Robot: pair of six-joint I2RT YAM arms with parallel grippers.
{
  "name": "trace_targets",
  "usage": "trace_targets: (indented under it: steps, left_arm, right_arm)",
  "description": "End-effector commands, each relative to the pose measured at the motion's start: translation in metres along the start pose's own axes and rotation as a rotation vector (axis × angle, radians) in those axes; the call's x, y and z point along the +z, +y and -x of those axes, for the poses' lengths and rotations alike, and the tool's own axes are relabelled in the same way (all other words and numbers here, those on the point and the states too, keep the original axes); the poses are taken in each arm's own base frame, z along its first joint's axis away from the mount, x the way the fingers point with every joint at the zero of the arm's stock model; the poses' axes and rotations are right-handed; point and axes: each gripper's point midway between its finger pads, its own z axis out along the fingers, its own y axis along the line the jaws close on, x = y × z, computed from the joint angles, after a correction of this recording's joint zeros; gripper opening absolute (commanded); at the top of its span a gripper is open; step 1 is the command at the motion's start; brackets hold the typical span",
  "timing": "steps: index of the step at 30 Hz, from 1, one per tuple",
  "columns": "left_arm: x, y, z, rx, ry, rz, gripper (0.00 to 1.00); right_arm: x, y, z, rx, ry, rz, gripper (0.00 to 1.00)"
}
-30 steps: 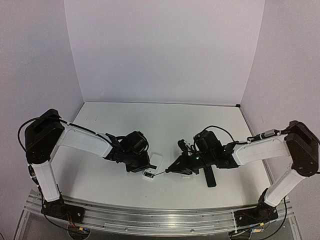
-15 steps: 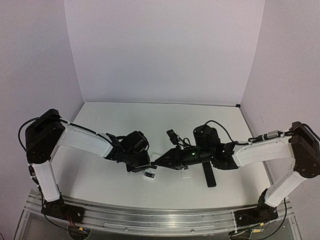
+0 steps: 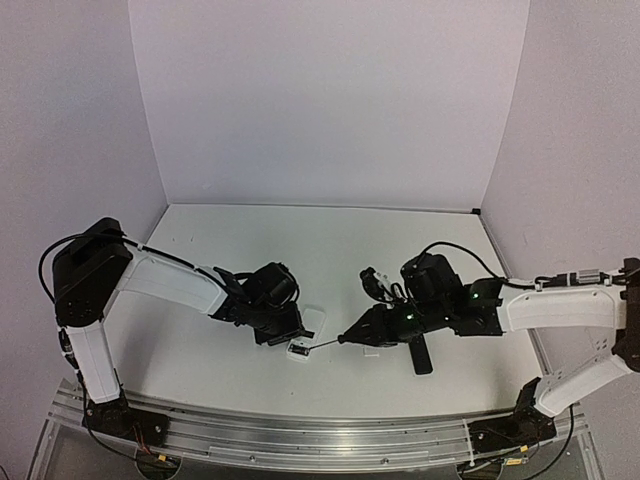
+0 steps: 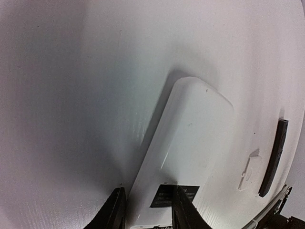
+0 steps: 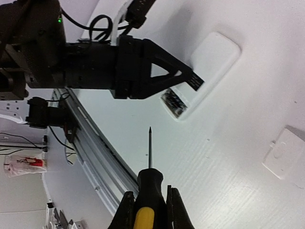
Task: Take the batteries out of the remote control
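Under the overhead camera the white counter (image 3: 330, 250) sits in a corner of pale lilac walls (image 3: 330, 100), with a metal rail (image 3: 320, 430) along its near edge. Only that view takes in both arms at once, my left arm (image 3: 170, 282) and my right arm (image 3: 560, 305) reaching inward until their jaws nearly meet at the front middle. Behind them a broad stretch of counter runs to the back wall; in front, only a narrow strip lies before the rail. My left jaws are partly open and opening at the white remote control (image 3: 314, 320), near one end. My left wrist view shows its smooth back running away from me with the far end on the counter, which the overhead view also shows, just past the jaws. A black bar (image 3: 420, 354) lies by my right wrist, pointing toward the rail. My right jaws are clamped tight on the black-and-yellow handle of the screwdriver (image 5: 149, 183), its shaft aimed toward the remote's open end, the tip near but not touching. Both wrist views show a small white cover (image 5: 286, 152) lying apart on the counter. Only the right wrist view plainly shows the batteries (image 5: 174, 102): dark shapes with pale flecks in the open compartment, too small to count.
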Motion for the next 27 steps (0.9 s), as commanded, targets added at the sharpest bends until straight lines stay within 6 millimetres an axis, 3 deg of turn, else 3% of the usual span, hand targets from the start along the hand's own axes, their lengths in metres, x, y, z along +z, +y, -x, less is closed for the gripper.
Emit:
trace_targets:
  steps: [1, 8, 11, 13, 18, 23, 27]
  left_arm:
    - [0.018, 0.051, -0.054, 0.069, 0.181, 0.169, 0.42]
    - [-0.015, -0.005, -0.012, 0.166, 0.033, 0.075, 0.75]
    - [-0.023, -0.014, 0.003, 0.203, -0.023, 0.094, 0.90]
    - [-0.023, -0.014, 0.010, 0.216, -0.041, 0.141, 0.96]
    - [-0.010, -0.006, 0.019, 0.256, -0.048, 0.265, 0.99]
    - [0.006, -0.013, 0.019, 0.299, -0.019, 0.284, 1.00]
    - [0.013, -0.010, 0.020, 0.315, -0.018, 0.340, 0.95]
  right_arm:
    - [-0.027, -0.021, 0.003, -0.056, -0.038, -0.167, 0.00]
    - [-0.053, -0.026, -0.001, -0.061, -0.092, -0.196, 0.00]
    - [-0.059, -0.032, -0.006, -0.052, -0.094, -0.217, 0.00]
    - [-0.062, -0.036, -0.008, -0.046, -0.095, -0.232, 0.00]
    - [-0.070, -0.042, -0.012, -0.046, -0.107, -0.257, 0.00]
    - [-0.077, -0.048, -0.013, -0.048, -0.129, -0.283, 0.00]
    - [-0.082, -0.052, -0.014, -0.047, -0.142, -0.299, 0.00]
